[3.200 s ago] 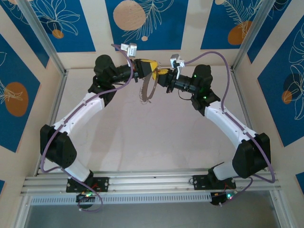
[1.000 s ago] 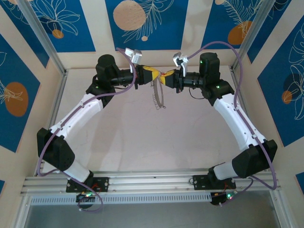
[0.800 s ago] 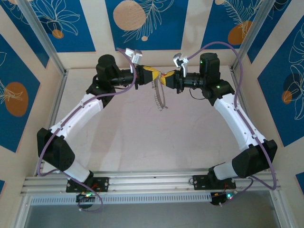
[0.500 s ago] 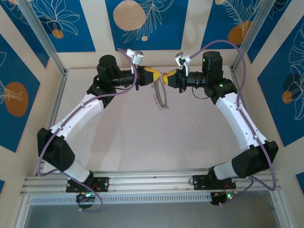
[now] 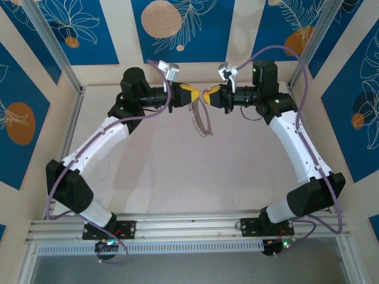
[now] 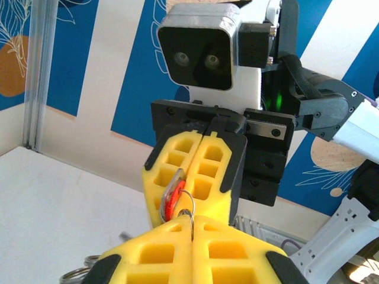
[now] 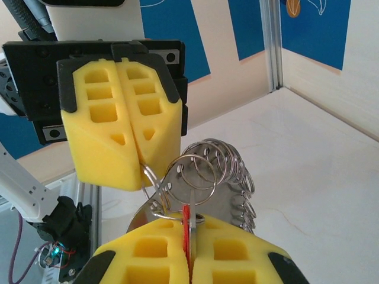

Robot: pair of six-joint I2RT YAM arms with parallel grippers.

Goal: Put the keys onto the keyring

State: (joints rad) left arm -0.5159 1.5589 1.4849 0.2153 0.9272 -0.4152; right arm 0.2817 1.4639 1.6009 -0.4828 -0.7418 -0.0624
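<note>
My left gripper point(image 5: 198, 94) and right gripper point(image 5: 208, 96) meet tip to tip above the far middle of the table. The keyring point(image 5: 201, 121), a flat metal hoop with small silvery rings along its edge, hangs down from where they meet. In the right wrist view my left gripper point(image 7: 140, 161) is shut on one ring of the keyring point(image 7: 228, 163). My right gripper point(image 7: 188, 222) is shut on the red-headed key point(image 7: 187, 228), whose metal edge lies against a ring. In the left wrist view the key point(image 6: 172, 200) pokes from my right gripper point(image 6: 182, 190), just above my left gripper point(image 6: 192, 220).
The pale table point(image 5: 177, 171) is enclosed by walls with blue patterned panels point(image 5: 177, 23). Aluminium posts point(image 5: 50, 44) stand at the back corners. A metal rail point(image 5: 189, 225) carrying both arm bases runs along the near edge.
The right wrist has turned a little and shifted slightly right, with its gripper still close to the left one. The hanging rings shifted slightly right. Both grippers stayed shut.
</note>
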